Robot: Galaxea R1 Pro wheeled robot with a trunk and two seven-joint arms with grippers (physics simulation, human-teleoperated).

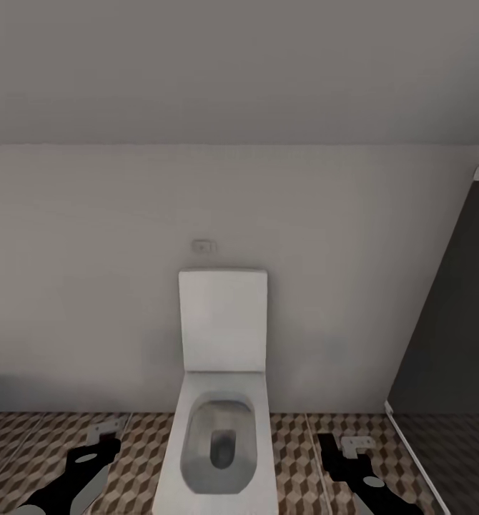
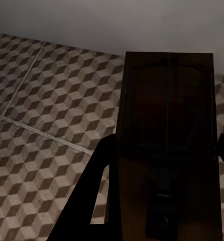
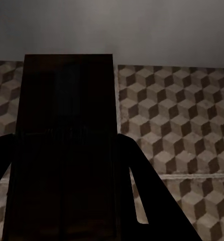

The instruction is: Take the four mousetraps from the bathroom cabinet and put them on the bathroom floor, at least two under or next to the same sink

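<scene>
While each hand, left [image 1: 105, 431] and right [image 1: 356, 445], seems closed on a trap [image 2: 167, 145], dark in the wrist views, the robot faces the toilet [image 1: 221, 400]; next, find a sink and lower them onto the floor [image 1: 25, 443].

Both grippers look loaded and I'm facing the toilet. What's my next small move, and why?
Probably turn the base to look for the sink. Each gripper, left and right, holds a mousetrap above the bathroom floor, but ahead stands the toilet, with no sink in view.
</scene>
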